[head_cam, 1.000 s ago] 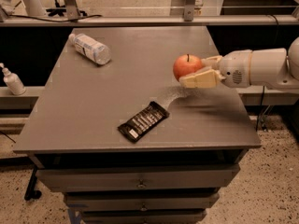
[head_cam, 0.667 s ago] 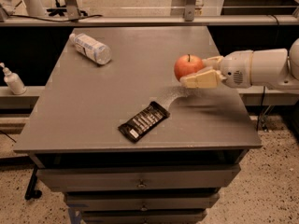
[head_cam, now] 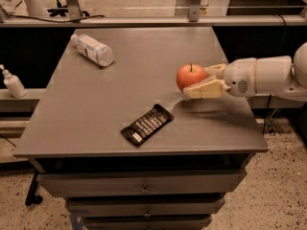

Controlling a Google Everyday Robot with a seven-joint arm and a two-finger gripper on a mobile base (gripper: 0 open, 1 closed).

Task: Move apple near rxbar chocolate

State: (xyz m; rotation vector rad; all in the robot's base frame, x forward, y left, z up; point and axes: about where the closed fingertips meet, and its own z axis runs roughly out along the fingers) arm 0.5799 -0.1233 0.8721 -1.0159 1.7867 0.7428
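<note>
The orange-red apple (head_cam: 189, 76) with a short dark stem is held a little above the right part of the grey table (head_cam: 96, 114). My gripper (head_cam: 197, 81) reaches in from the right on a white arm and is shut on the apple, one cream finger (head_cam: 207, 88) in front of it and one behind. The rxbar chocolate (head_cam: 147, 124), a flat black bar with white lettering, lies near the table's front edge, below and to the left of the apple, with a gap between them.
A clear plastic bottle (head_cam: 93, 50) with a white label lies on its side at the table's back left. A small pump bottle (head_cam: 12, 82) stands on a ledge left of the table. Drawers (head_cam: 144, 188) sit under the tabletop.
The gripper with the apple has barely shifted, a touch down and toward the table's front. The bar and the bottle have not moved.
</note>
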